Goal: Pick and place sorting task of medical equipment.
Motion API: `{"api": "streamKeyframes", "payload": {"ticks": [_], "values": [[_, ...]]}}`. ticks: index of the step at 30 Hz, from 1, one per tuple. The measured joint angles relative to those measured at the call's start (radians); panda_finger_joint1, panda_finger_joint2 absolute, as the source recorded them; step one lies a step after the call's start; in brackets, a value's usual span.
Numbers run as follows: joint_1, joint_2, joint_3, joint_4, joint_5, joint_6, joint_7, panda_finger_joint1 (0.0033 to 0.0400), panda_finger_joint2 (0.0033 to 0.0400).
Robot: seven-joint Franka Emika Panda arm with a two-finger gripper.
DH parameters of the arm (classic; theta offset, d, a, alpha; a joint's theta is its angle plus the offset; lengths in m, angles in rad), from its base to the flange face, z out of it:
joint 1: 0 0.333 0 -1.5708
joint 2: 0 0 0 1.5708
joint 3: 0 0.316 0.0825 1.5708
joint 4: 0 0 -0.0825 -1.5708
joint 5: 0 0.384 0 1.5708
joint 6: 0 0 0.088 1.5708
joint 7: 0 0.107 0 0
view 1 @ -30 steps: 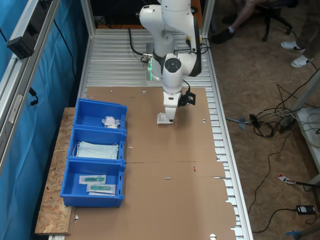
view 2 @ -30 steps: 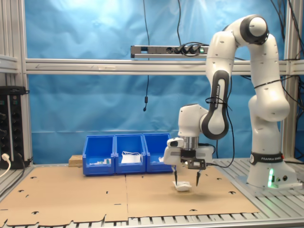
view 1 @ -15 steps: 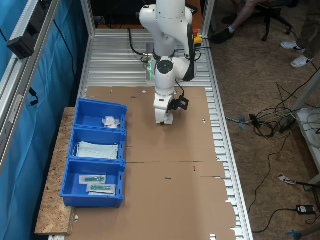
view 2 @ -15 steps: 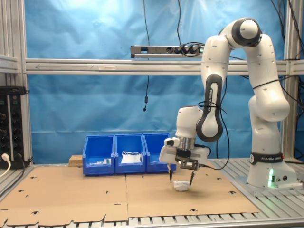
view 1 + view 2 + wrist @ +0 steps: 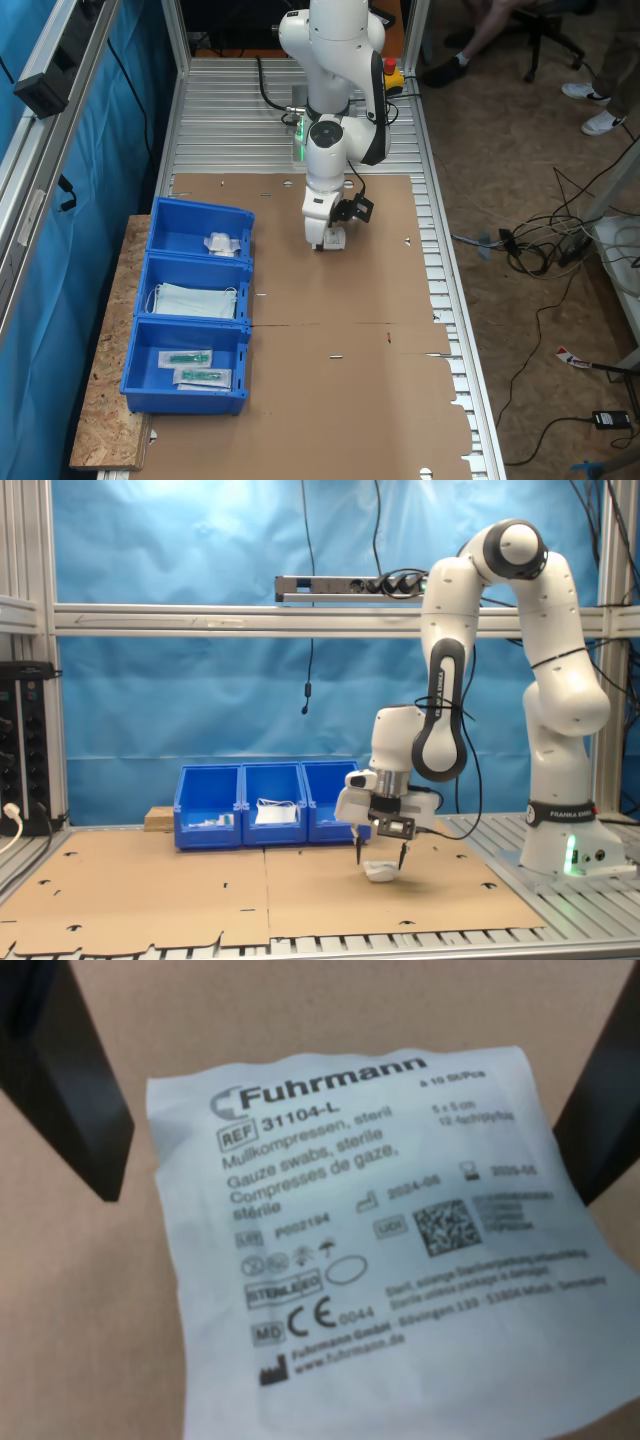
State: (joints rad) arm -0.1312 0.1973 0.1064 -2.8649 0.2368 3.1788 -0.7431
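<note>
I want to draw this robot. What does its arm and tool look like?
The arm is glossy white with rounded links and dark grey joint bands. A black cable runs along it. The tool has two thin black fingers under a white-and-grey block.

Arm (image 5: 445, 710) folded at the elbow, forearm dropping near-vertical, wrist pointing straight down. Gripper (image 5: 380, 854) jaws spread wide, fingertips (image 5: 358, 857) low, just above the cardboard sheet (image 5: 200, 890). In wrist view both dark fingers (image 5: 60, 1090) apart, nothing clamped.

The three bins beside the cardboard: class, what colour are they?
Blue, all three bins; clearest in the first exterior view.
</note>
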Motion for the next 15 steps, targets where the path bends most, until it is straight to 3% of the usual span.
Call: {"api": "streamKeyframes", "payload": {"ticks": [15], "values": [[0.000, 0.002, 0.000, -0.002, 0.002, 0.010, 0.000, 0.0400, 0.0400]]}}
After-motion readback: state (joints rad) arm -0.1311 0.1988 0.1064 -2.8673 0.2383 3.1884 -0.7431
